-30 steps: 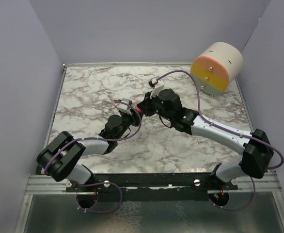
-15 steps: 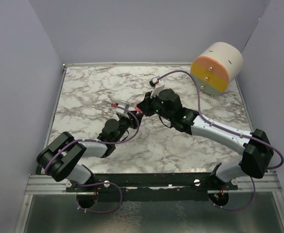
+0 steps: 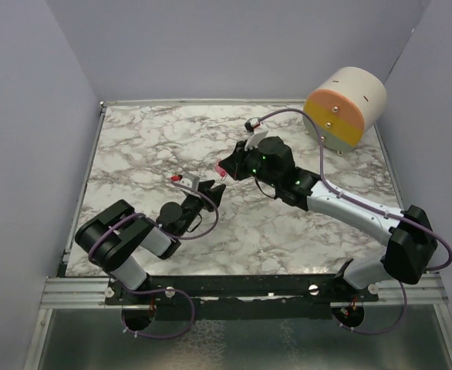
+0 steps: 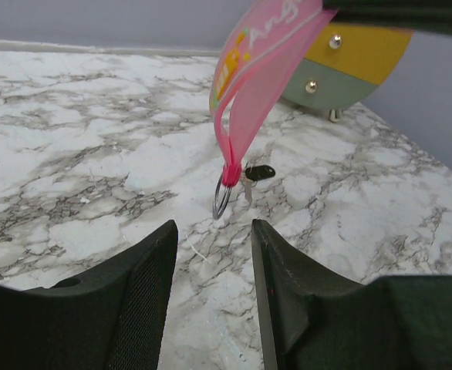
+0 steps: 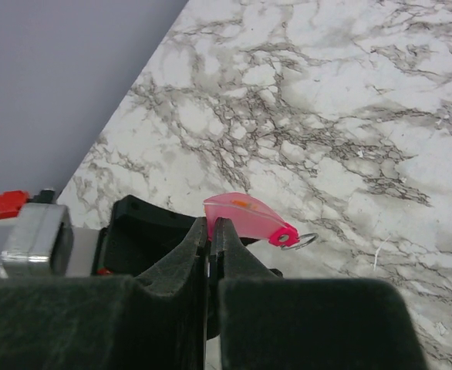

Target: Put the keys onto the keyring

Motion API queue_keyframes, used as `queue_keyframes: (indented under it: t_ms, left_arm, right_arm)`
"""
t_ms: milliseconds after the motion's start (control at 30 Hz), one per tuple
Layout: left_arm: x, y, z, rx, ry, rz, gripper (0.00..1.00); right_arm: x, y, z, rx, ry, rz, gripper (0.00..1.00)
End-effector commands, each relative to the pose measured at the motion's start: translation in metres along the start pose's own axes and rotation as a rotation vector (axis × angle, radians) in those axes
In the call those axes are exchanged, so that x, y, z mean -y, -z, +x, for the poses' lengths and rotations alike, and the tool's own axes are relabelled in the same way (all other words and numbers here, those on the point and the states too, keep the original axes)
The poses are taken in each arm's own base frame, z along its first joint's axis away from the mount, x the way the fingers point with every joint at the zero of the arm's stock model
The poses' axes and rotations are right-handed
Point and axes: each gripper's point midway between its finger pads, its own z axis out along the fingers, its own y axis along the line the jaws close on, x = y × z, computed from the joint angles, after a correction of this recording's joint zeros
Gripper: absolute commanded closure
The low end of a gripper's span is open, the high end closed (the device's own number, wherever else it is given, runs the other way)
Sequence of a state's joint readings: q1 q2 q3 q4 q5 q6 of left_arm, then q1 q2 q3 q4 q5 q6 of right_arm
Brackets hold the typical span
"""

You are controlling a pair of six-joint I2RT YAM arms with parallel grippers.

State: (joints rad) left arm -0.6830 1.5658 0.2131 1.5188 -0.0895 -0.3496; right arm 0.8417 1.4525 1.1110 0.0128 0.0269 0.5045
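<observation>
Top view: left gripper (image 3: 202, 187) has backed off toward the near edge, parted and empty, leaving right gripper (image 3: 224, 166) alone holding the keyring (image 3: 219, 171) above the mid tabletop (image 3: 133, 139). Left wrist: its metal ring (image 4: 222, 199) dangles low, with the key (image 4: 258, 173) on the marble just beyond, seemingly unthreaded. Right wrist: jaws clamped on the pink strap, so threading remains.

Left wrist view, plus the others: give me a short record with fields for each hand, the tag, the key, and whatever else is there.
left hand: open, empty, low over the white marble table, facing the ring
right hand: shut on one end of the bright pink strip tag
thin metal ring: hangs from the tag's lower end
tiny black-headed key: just beside the ring; threaded or not, cannot tell
cream cylinder with orange and yellow face: far right corner of the table
</observation>
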Motion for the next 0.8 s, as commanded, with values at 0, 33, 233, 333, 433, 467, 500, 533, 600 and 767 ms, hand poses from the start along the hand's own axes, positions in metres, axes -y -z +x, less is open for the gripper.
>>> queue_keyframes:
  t_ms: [0, 33, 233, 333, 433, 467, 500, 533, 600, 767]
  left_arm:
    - [0.019, -0.003, -0.028, 0.141, -0.008, 0.099, 0.54]
    - [0.02, -0.004, -0.026, 0.136, -0.012, 0.105, 0.54]
    - [0.022, -0.01, -0.029, 0.147, -0.031, 0.115, 0.54]
    - [0.024, -0.012, -0.033, 0.158, -0.037, 0.123, 0.54]
    - [0.025, -0.013, -0.037, 0.17, -0.038, 0.126, 0.54]
    - [0.026, -0.014, -0.038, 0.174, -0.041, 0.126, 0.54]
    - [0.025, -0.014, -0.039, 0.177, -0.041, 0.124, 0.54]
    - [0.025, -0.014, -0.04, 0.18, -0.042, 0.122, 0.55]
    - [0.025, -0.014, -0.042, 0.188, -0.043, 0.117, 0.55]
    - [0.023, -0.013, -0.05, 0.211, -0.051, 0.104, 0.57]
  right_arm:
    - [-0.024, 0.01, -0.033, 0.075, -0.033, -0.1, 0.99]
    - [-0.025, 0.01, -0.033, 0.074, -0.032, -0.104, 0.99]
    - [-0.026, 0.012, -0.032, 0.073, -0.034, -0.118, 0.99]
    - [-0.026, 0.013, -0.031, 0.071, -0.036, -0.118, 0.99]
    - [-0.025, 0.013, -0.03, 0.071, -0.037, -0.12, 0.99]
    - [-0.025, 0.013, -0.03, 0.069, -0.038, -0.121, 0.99]
    - [-0.025, 0.013, -0.03, 0.068, -0.039, -0.119, 0.99]
    - [-0.025, 0.013, -0.03, 0.069, -0.04, -0.121, 0.99]
    - [-0.025, 0.014, -0.031, 0.071, -0.04, -0.122, 0.99]
    - [-0.024, 0.014, -0.029, 0.066, -0.041, -0.124, 0.99]
